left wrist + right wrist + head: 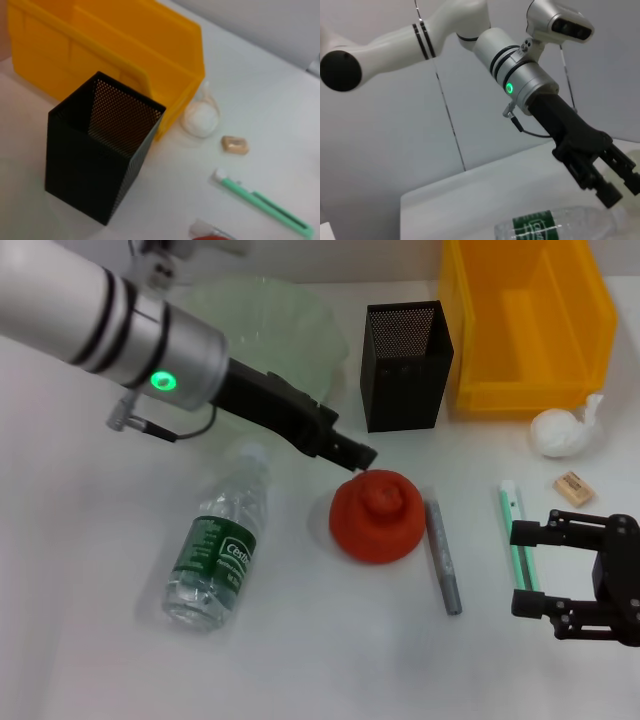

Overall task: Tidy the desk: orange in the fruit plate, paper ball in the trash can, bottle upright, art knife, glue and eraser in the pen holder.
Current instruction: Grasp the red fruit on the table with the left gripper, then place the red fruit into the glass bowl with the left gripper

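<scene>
The orange [378, 517] sits mid-table. My left gripper [360, 454] hovers at its far upper edge, and the right wrist view shows this gripper [619, 186] open and holding nothing. The clear bottle [215, 552] with a green label lies on its side left of the orange. A grey glue stick [443, 556] lies right of the orange. The green art knife [517, 533] lies by the fingertips of my open right gripper [525, 570]. The eraser [573, 487] and paper ball [563, 431] are at the right. The black mesh pen holder [405, 365] stands behind the orange.
The green glass fruit plate [270, 320] is at the back left, partly under my left arm. The yellow trash bin [530, 325] stands at the back right beside the pen holder [100, 160]. The paper ball [201, 118] rests against the bin's front.
</scene>
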Action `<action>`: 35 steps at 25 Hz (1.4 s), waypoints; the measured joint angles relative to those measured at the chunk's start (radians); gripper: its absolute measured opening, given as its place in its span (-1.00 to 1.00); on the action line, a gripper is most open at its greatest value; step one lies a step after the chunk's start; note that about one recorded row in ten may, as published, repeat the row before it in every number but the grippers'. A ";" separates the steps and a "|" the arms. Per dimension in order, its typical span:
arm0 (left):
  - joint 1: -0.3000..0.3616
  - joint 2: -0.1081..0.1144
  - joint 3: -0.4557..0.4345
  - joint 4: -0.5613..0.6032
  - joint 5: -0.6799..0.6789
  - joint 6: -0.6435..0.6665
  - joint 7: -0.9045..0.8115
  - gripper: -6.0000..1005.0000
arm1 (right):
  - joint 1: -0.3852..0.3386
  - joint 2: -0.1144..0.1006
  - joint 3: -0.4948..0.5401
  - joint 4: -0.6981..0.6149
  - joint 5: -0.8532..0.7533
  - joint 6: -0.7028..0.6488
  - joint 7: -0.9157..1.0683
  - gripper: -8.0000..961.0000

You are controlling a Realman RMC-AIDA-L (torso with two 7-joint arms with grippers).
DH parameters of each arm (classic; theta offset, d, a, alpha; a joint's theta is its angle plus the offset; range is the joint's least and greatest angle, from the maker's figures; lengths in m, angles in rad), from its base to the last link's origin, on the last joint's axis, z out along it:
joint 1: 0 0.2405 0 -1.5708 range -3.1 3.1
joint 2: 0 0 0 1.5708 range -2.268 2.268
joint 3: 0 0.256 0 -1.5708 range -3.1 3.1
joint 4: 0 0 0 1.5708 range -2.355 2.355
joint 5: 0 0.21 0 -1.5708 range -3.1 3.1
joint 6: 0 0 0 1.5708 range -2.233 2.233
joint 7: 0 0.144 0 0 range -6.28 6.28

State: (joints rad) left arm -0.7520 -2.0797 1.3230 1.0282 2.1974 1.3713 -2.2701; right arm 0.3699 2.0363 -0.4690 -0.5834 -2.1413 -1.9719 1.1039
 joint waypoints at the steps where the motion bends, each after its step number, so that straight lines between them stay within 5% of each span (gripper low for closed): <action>1: 0.002 0.000 0.028 0.000 0.003 -0.018 0.001 0.52 | -0.001 0.000 0.000 0.000 0.000 0.006 0.001 0.55; 6: 0.014 -0.001 0.190 0.001 0.034 -0.107 0.003 0.52 | -0.004 0.000 0.001 0.000 0.001 0.022 0.005 0.55; 16: 0.037 -0.001 0.317 0.000 0.004 -0.205 -0.009 0.51 | 0.007 0.001 0.001 0.001 0.006 0.032 0.016 0.55; 21: 0.044 0.000 0.369 -0.005 -0.060 -0.242 -0.002 0.02 | 0.010 0.001 0.001 0.001 0.006 0.036 0.017 0.55; 35: 0.063 0.000 0.403 0.009 -0.108 -0.279 0.013 -0.63 | 0.014 0.004 0.015 0.000 0.008 0.038 0.020 0.55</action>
State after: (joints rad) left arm -0.6895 -2.0801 1.7262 1.0376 2.0894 1.0925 -2.2567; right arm 0.3836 2.0402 -0.4540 -0.5829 -2.1331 -1.9343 1.1237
